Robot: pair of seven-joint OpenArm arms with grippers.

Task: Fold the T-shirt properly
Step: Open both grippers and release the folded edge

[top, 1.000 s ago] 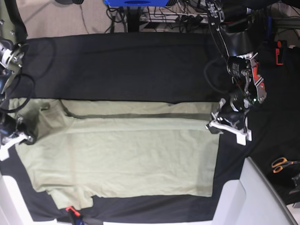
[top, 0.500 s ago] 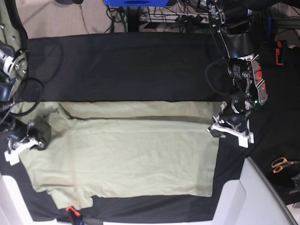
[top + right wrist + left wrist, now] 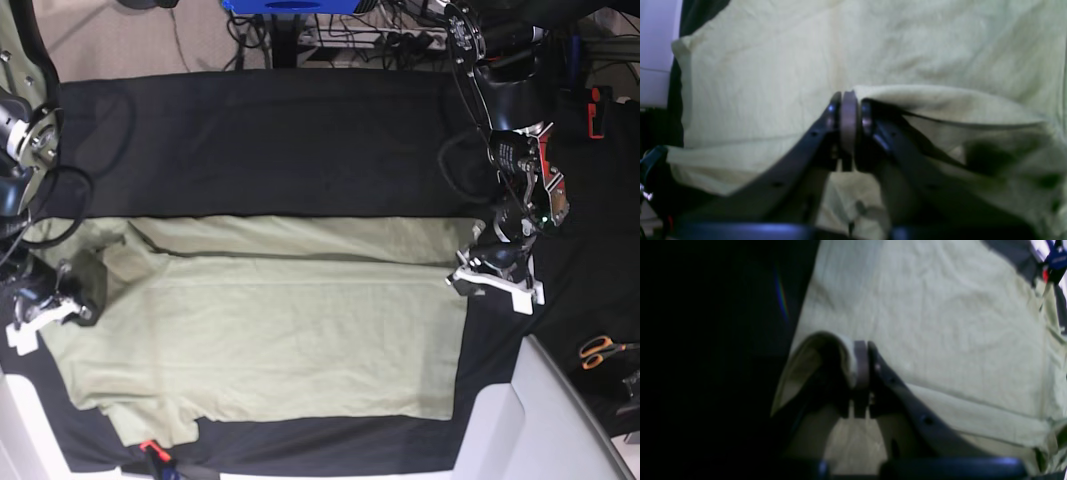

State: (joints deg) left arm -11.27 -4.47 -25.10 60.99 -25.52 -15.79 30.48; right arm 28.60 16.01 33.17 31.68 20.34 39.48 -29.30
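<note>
The pale green T-shirt (image 3: 280,340) lies flat on the black table cloth (image 3: 280,140), its far strip folded toward the near side. My left gripper (image 3: 462,278) sits at the shirt's right edge. In the left wrist view this gripper (image 3: 861,373) is shut, with a fold of the T-shirt (image 3: 940,323) curling over one finger into the pads. My right gripper (image 3: 68,305) rests at the shirt's left edge by the sleeve. In the right wrist view its fingers (image 3: 848,128) stand together, with a raised fold of the T-shirt (image 3: 773,66) meeting the tips.
Orange-handled scissors (image 3: 600,350) lie at the right on the cloth. Pale grey panels (image 3: 560,420) close off the near corners. A red-tipped clamp (image 3: 150,450) sits at the near left edge. Cables and equipment crowd the far side.
Both grippers have moved a little toward the near side, drawing the folded strip further over the shirt. The dark gap under that strip has narrowed.
</note>
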